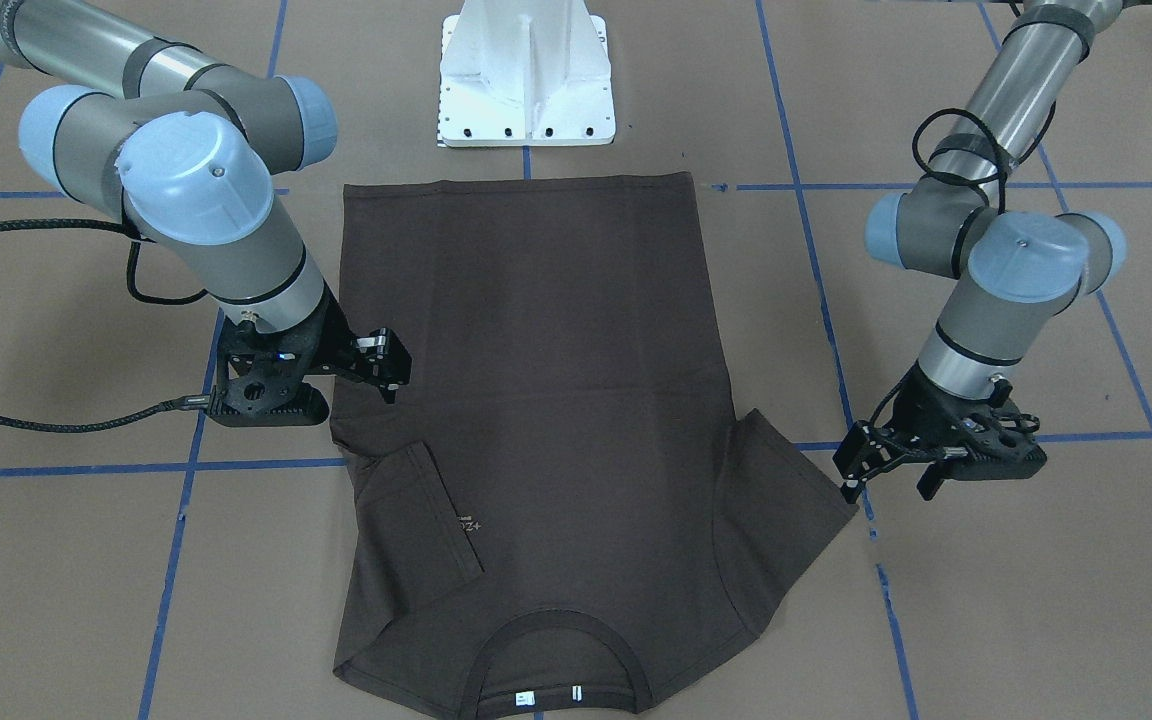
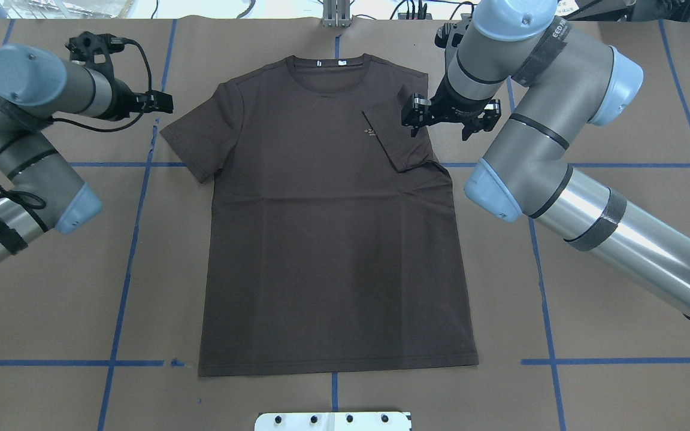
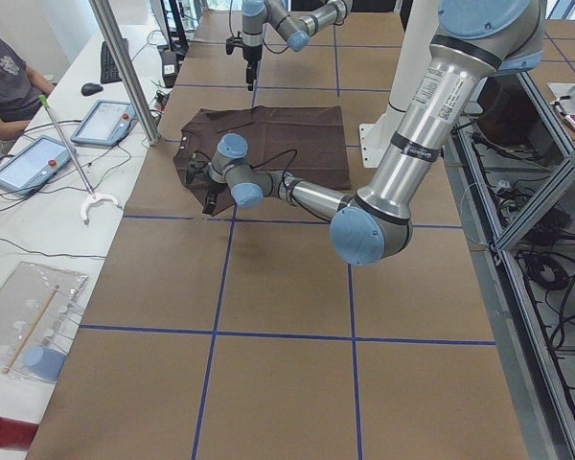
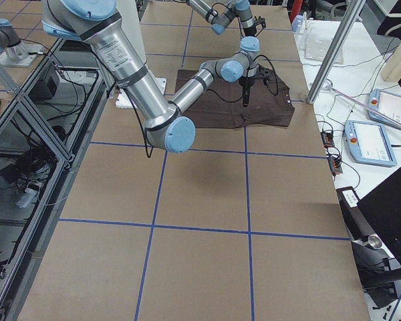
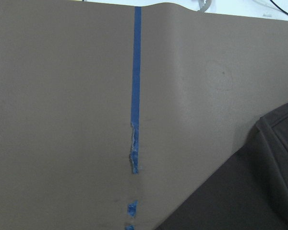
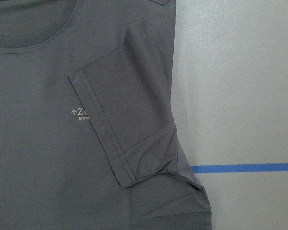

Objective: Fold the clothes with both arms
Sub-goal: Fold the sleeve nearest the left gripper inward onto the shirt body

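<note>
Both spread (and empty), left gripper (image 1: 886,485) and right gripper (image 2: 439,129) flank the smooth brown T-shirt (image 2: 333,239).

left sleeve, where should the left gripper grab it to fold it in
Pinch the sleeve by its hem at the shoulder-side corner, coming from the robot's left. It lies flat and spread, hem facing the open left gripper just beside it.

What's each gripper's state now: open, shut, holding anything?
Left gripper: open, holding nothing, beside the shirt.
Right gripper: open, holding nothing, above the shirt's folded sleeve.
</note>
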Robot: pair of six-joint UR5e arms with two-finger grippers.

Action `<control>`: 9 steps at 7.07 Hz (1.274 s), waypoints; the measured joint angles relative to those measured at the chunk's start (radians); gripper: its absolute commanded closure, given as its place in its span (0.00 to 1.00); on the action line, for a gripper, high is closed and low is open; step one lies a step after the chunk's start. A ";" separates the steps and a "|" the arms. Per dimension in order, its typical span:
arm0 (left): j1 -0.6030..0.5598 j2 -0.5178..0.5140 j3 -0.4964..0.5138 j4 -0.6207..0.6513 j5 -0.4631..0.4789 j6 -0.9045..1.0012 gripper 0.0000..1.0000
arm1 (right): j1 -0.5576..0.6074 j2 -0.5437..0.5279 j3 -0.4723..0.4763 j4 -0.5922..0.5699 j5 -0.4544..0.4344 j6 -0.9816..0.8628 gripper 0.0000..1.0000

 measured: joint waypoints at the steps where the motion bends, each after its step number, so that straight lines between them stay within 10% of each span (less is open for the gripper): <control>1: 0.021 -0.016 0.041 -0.022 0.033 -0.029 0.00 | 0.000 0.000 -0.002 0.001 -0.002 -0.001 0.00; 7: 0.063 -0.043 0.105 -0.036 0.100 -0.046 0.01 | -0.001 0.000 -0.005 0.003 -0.004 0.003 0.00; 9: 0.075 -0.043 0.108 -0.036 0.115 -0.046 0.19 | -0.001 0.000 -0.005 0.003 -0.004 0.005 0.00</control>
